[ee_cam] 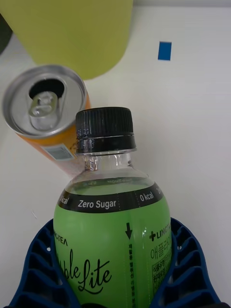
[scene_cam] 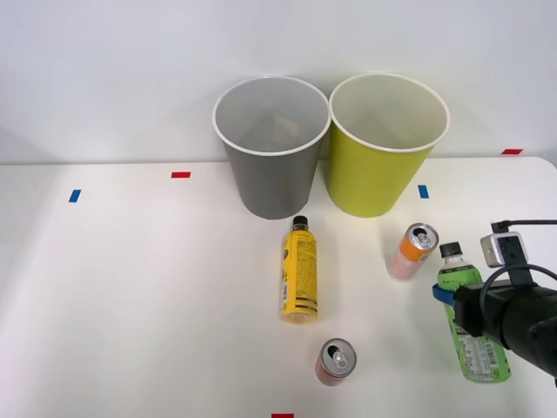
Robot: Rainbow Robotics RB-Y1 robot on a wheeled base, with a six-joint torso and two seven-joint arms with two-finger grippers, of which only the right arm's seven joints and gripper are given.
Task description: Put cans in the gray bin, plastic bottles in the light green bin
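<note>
The right gripper point(scene_cam: 454, 303) is closed around the green bottle point(scene_cam: 470, 326), its blue ribbed fingers point(ee_cam: 185, 269) pressed against both sides of the bottle's body just below the black "Zero Sugar" band. The arm point(scene_cam: 522, 326) reaches in low from the right edge of the front view, dark and angled steeply down toward the table point(scene_cam: 130, 296), with a small gray box and a black cable riding on top of the wrist. The bottle is held at a tilt in the gripper, its black cap point(ee_cam: 104, 129) rising clear above the fingers.

Just beyond the gripper and a little to its left stands the slim orange can point(scene_cam: 413, 251), upright with its silver top open; in the wrist view it sits close behind the bottle's neck, and whether they touch I cannot tell. Farther ahead is the light green bin point(scene_cam: 379, 161), and beside that, farther left, the gray bin point(scene_cam: 271, 165), the two rims nearly touching. A blue tape mark point(ee_cam: 164, 50) lies on the table near the light green bin.

Well to the gripper's left, the yellow bottle point(scene_cam: 298, 272) lies on its side with its cap pointing toward the gray bin. The short reddish-pink can point(scene_cam: 335, 361) stands nearer the robot, apart from everything else.
</note>
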